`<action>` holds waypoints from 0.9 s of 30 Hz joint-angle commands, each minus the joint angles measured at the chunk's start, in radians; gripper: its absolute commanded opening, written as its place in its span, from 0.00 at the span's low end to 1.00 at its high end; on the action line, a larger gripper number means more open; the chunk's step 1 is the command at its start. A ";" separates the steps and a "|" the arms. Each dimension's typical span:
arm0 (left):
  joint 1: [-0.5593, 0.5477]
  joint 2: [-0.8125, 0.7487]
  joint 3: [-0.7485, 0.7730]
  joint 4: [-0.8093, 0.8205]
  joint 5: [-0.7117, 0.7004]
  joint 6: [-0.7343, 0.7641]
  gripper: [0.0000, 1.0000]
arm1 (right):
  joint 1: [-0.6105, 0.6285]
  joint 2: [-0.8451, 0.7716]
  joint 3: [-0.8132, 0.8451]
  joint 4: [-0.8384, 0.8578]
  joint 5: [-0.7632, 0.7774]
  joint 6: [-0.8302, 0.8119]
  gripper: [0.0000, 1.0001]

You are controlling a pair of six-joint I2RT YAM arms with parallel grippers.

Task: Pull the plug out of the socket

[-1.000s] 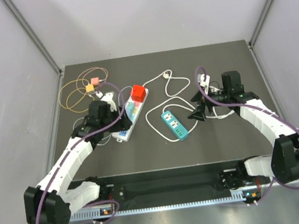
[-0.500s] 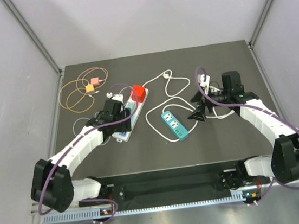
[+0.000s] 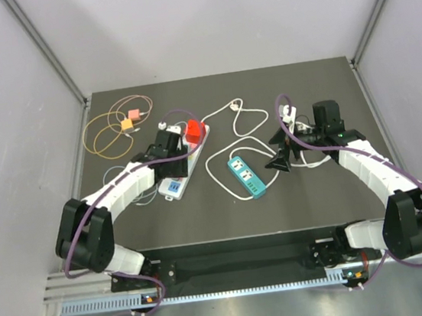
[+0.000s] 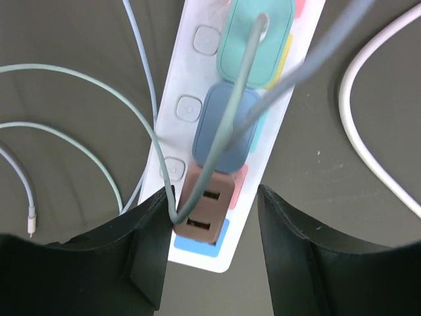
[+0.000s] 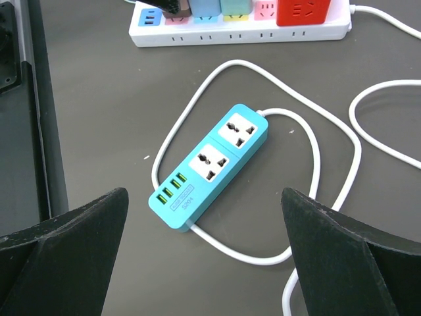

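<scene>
A white power strip [image 3: 177, 185] lies left of centre with a red plug [image 3: 195, 131] at its far end. In the left wrist view the strip [image 4: 273, 138] carries a green plug [image 4: 258, 39], a blue plug [image 4: 230, 128] and a brown USB plug [image 4: 204, 209] near its end. My left gripper [image 4: 210, 247] is open and straddles the strip, with the brown plug between its fingers [image 4: 148, 247]. In the top view the left gripper [image 3: 171, 161] is over the strip. My right gripper [image 3: 278, 152] is open and empty beside a teal power strip [image 3: 245, 175].
The teal strip [image 5: 210, 164] lies inside a loop of white cable [image 5: 316, 164]. Thin green cables [image 4: 79, 141] lie left of the white strip. Coiled cables with orange [image 3: 126, 124] and pink [image 3: 135, 113] adapters are at the back left.
My left arm has mostly lowered over the white strip, with the brown plug now between its fingers. The right arm has not moved.
</scene>
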 commanded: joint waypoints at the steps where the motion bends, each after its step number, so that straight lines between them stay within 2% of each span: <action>1: -0.005 0.035 0.054 0.033 -0.018 0.018 0.58 | 0.003 0.003 0.049 0.000 -0.035 -0.031 1.00; 10: -0.005 0.063 0.043 0.051 -0.036 0.022 0.43 | 0.000 0.000 0.049 0.002 -0.043 -0.030 1.00; 12: -0.005 0.065 0.040 0.062 -0.038 0.024 0.35 | 0.000 0.001 0.051 0.002 -0.044 -0.030 1.00; 14: -0.005 0.065 0.037 0.067 -0.035 0.028 0.22 | 0.000 0.000 0.049 0.002 -0.046 -0.028 1.00; 15: -0.005 0.060 0.039 0.067 -0.029 0.027 0.02 | 0.002 0.001 0.049 0.002 -0.047 -0.027 1.00; 16: -0.005 0.042 0.039 0.067 -0.012 0.022 0.00 | 0.000 0.000 0.046 0.009 -0.050 -0.017 1.00; 18: -0.005 0.003 0.030 0.080 0.026 0.007 0.00 | 0.003 0.001 0.040 0.029 -0.067 0.010 1.00; 21: -0.002 -0.104 -0.007 0.131 0.100 -0.050 0.00 | 0.029 0.009 0.015 0.126 -0.079 0.139 1.00; 24: 0.004 -0.197 -0.062 0.208 0.253 -0.094 0.00 | 0.098 0.047 0.000 0.244 -0.073 0.314 1.00; 27: 0.004 -0.260 -0.114 0.269 0.353 -0.136 0.00 | 0.187 0.102 -0.023 0.416 0.003 0.545 1.00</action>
